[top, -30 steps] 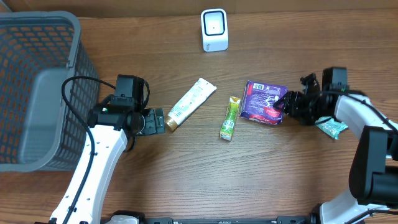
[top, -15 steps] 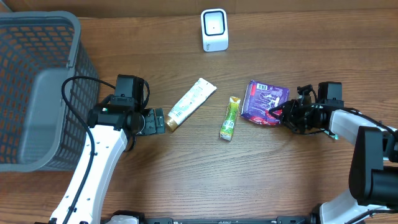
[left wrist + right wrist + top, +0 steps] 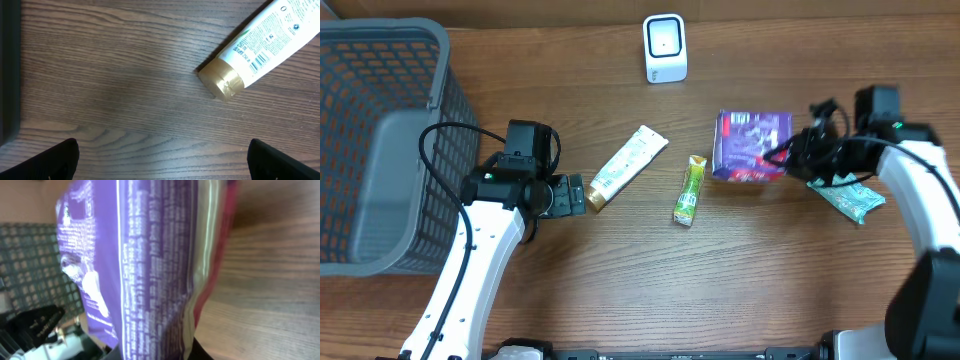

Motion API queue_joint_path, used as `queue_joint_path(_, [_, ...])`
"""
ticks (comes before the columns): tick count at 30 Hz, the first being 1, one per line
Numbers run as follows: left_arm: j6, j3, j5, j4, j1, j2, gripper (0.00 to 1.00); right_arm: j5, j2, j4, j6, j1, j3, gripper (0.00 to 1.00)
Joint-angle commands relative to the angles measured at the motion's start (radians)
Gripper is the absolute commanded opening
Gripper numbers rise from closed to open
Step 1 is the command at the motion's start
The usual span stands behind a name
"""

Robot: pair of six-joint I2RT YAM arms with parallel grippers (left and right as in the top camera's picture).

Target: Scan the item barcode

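Right gripper point(image 3: 788, 158) is clamped on the right edge of the purple packet point(image 3: 752, 147). The packet sits right of table point(image 3: 640, 290) centre, printed face toward the overhead camera. In the right wrist view the packet point(image 3: 140, 255) fills most of the frame, edge-on and very close. Whether its lower edge touches the wood cannot be told.

White scanner point(image 3: 665, 47) stands upright at the far edge, well apart from the packet.

Left gripper point(image 3: 577, 194) rests low over the table with jaws spread wide, holding nothing. The white tube point(image 3: 628, 165) lies diagonally just beyond it, gold cap point(image 3: 222, 82) nearest the fingers, not touching.

Green sachet point(image 3: 689, 190) lies flat between tube and packet. A teal packet point(image 3: 850, 200) lies partly beneath the right arm. Grey mesh basket point(image 3: 440, 45) occupies the left end.
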Motion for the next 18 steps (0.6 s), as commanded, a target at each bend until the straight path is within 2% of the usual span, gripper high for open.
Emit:
queue_joint_path(1, [-0.016,-0.004,-0.009,0.004,-0.006,0.005,1.0,0.001,-0.087,-0.033,-0.073,0.029,0.108,0.09])
queue_joint_path(9, [-0.016,-0.004,-0.009,0.004,-0.006,0.005,1.0,0.023,-0.135,0.006,-0.165,0.166,0.118,0.08])
queue_joint_path(13, [-0.016,-0.004,-0.009,0.004,-0.006,0.005,0.99,0.089,-0.135,0.038,-0.156,0.243,0.125,0.07])
queue_joint_path(18, [-0.016,-0.004,-0.009,0.004,-0.006,0.005,0.99,0.095,-0.135,0.023,-0.153,0.245,0.17,0.04])
